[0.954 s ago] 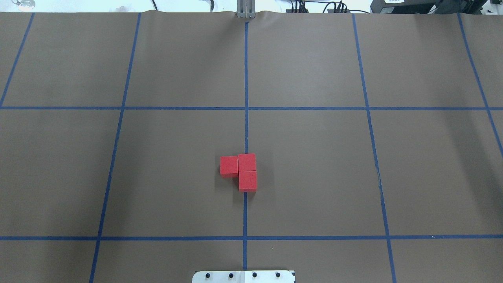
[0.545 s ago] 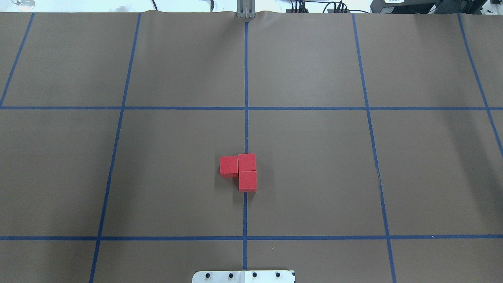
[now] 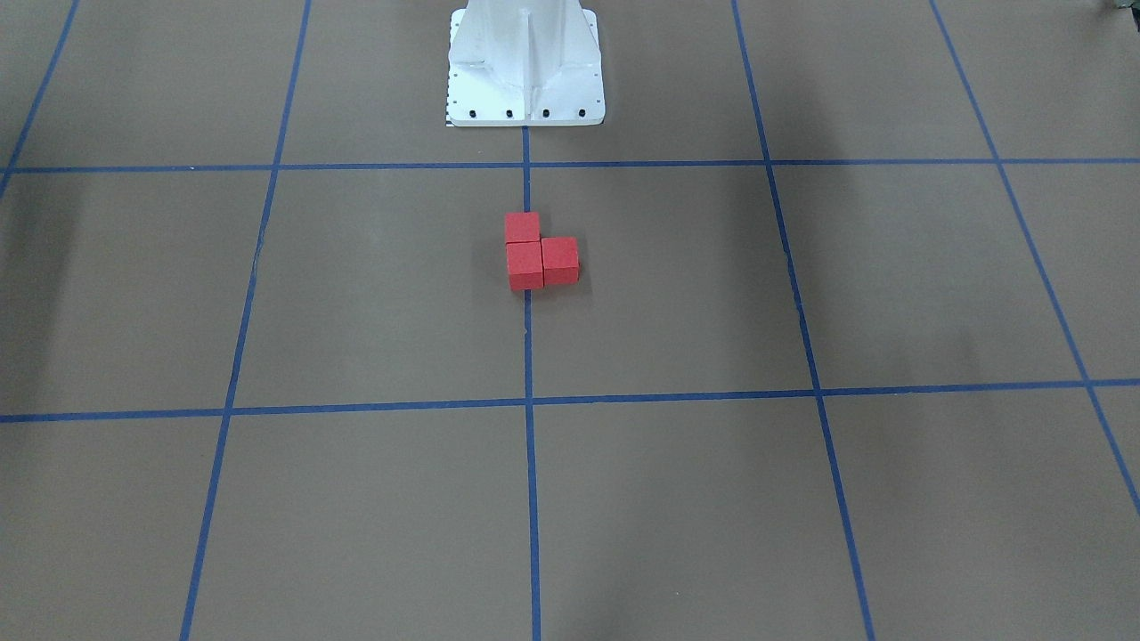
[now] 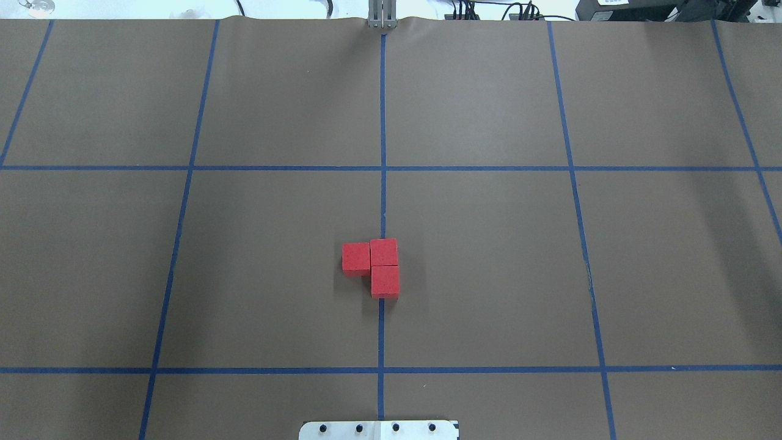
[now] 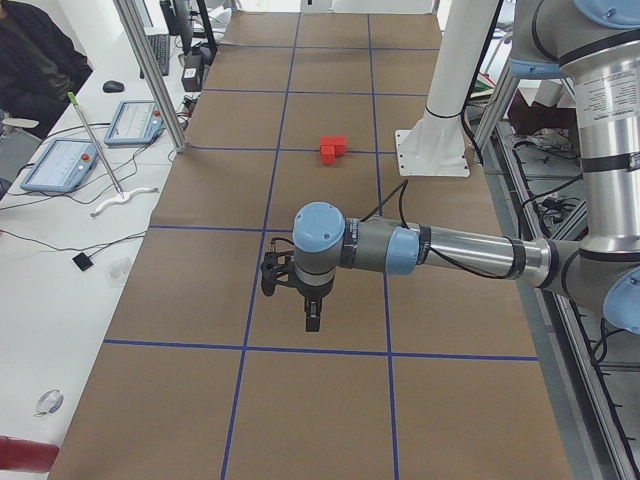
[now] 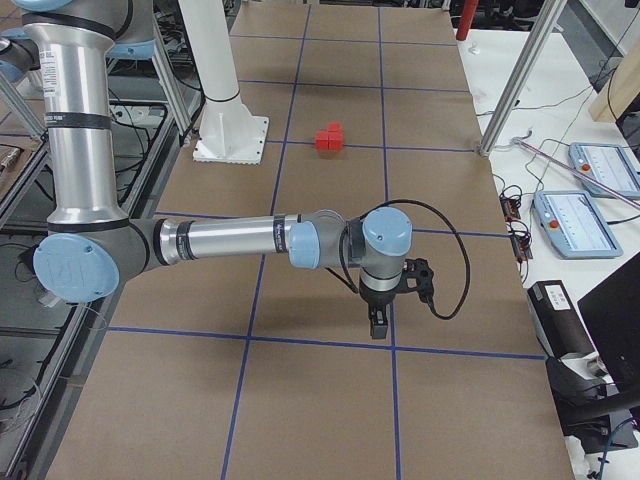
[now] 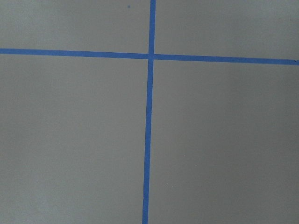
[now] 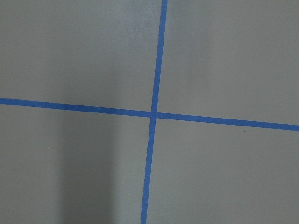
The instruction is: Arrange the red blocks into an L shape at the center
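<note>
Nearest me is the white base plate. Just beyond it the three red blocks lie touching in an L at the center, two on the blue tape line and one on its left. Nothing has shifted there over the last second, so I judge the shape finished. I see no containers. The left gripper and right gripper hang well apart from the blocks. I cannot tell how wide their fingers stand.

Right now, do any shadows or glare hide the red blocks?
Overhead view: the red blocks are sharp and evenly lit, no glare; front-facing view: soft shadow bands on the brown paper, none over them; right wrist view: shadowed lower left, no blocks.
</note>
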Controlling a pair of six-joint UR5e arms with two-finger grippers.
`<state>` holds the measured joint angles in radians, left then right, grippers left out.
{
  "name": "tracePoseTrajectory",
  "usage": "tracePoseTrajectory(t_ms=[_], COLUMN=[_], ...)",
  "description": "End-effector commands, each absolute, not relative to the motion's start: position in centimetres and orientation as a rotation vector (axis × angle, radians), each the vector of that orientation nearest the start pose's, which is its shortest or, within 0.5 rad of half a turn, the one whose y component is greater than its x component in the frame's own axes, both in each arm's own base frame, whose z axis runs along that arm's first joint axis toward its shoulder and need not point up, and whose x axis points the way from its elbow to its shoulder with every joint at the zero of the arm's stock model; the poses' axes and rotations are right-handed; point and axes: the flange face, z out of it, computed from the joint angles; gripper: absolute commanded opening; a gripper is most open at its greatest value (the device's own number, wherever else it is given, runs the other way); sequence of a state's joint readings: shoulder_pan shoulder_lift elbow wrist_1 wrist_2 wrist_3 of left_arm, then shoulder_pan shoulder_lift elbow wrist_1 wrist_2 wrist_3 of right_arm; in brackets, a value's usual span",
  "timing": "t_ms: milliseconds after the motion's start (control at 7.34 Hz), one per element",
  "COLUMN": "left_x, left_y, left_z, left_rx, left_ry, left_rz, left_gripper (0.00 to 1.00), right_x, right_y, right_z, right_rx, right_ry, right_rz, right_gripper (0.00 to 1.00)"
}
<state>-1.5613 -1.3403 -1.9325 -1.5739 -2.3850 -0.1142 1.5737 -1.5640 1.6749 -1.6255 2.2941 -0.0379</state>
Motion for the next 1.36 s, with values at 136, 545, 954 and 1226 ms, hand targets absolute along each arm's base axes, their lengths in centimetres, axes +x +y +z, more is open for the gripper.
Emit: tracePoseTrajectory(t_ms=[136, 545, 954, 1226], left_x=[-5.6, -5.6, -5.2, -5.3], left_y=[-39.5, -41.5, -48.7, -50.3], left_z=[60.1, 58.7, 60.5, 60.0], left_rx=[0.070, 0.100, 0.058, 0.070], left_ry=[0.813, 0.817, 0.812, 0.815], left_rz=[-0.042, -0.038, -0.048, -0.041], left_gripper=[1.00, 1.00, 1.00, 1.00], right_x=[6.8, 6.6, 6.6, 6.5], right_y=[-48.4, -48.4, -48.9, -49.1], right_z=[62.0, 62.2, 61.4, 61.4], right_rx=[0.058, 0.055, 0.067, 0.064], right_ry=[-0.720, -0.715, -0.715, -0.715], right_rz=[-0.050, -0.058, -0.061, -0.062], right_gripper=[0.99, 0.99, 0.99, 0.99])
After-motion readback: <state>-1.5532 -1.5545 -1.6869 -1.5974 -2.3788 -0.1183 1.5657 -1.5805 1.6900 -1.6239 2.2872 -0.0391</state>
